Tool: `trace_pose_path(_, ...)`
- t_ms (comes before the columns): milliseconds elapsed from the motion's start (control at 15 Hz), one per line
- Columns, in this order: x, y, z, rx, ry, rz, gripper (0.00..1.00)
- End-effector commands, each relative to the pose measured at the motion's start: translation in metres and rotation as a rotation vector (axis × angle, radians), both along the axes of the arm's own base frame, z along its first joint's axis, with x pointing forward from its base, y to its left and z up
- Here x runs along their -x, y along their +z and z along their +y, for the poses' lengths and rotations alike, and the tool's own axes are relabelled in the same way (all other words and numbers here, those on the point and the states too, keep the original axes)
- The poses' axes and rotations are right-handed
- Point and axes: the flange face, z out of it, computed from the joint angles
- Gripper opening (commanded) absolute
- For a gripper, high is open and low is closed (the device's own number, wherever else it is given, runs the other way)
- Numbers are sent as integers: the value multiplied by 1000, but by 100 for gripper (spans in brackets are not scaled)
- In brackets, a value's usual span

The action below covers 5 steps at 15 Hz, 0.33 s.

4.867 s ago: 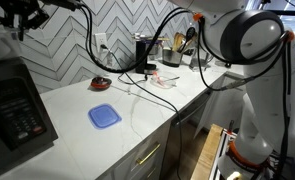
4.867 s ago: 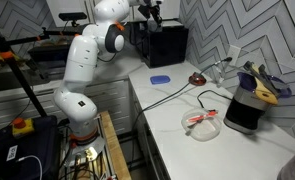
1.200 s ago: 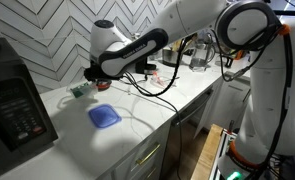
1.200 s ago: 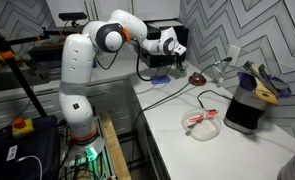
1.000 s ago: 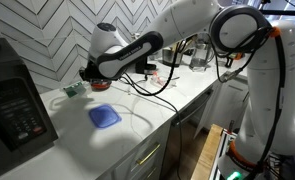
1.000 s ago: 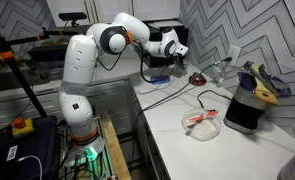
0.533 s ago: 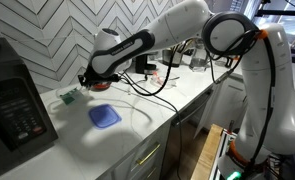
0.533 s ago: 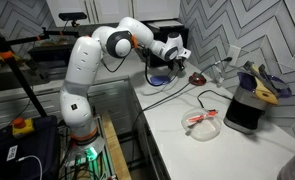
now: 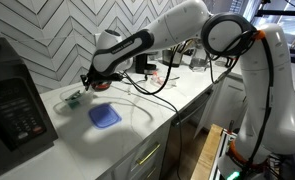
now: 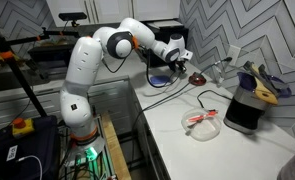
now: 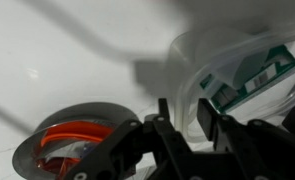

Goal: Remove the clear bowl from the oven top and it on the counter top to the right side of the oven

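The clear bowl (image 9: 71,99) is a faint transparent round with a green spot showing through. It sits at, or just above, the white counter top (image 9: 137,130), a little right of the black oven (image 9: 12,110). My gripper (image 9: 85,86) is opening around the bowl's right rim. In the wrist view the rim runs between my two fingers (image 11: 187,118), and the bowl (image 11: 249,72) with its green label lies beyond them. In an exterior view the gripper (image 10: 175,68) is low over the counter in front of the oven (image 10: 159,50); the bowl is visible beside it there.
A flat blue square lid (image 9: 104,116) lies on the counter just right of the bowl. A small red dish (image 11: 67,140) sits close beside my fingers and also shows in an exterior view (image 10: 197,78). Black cables (image 9: 152,85) cross the counter. Utensil holders (image 9: 177,50) stand at the back.
The arm has carried the bowl from above the oven down and to the counter beside it. In the last half second it sank a little lower and farther from the oven.
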Motion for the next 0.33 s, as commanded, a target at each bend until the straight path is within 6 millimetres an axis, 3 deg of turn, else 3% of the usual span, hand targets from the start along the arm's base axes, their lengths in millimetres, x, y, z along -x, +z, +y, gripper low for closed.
trace_pose_path(0,33,52,10,-4,33,-66,69)
trace_pose_path(133,52,92,27,37,77,-143,84)
trace_pose_path(200,19,63,18,5,46,-101,91)
trace_pose_path(267,25,81,24,3,55,-120,74)
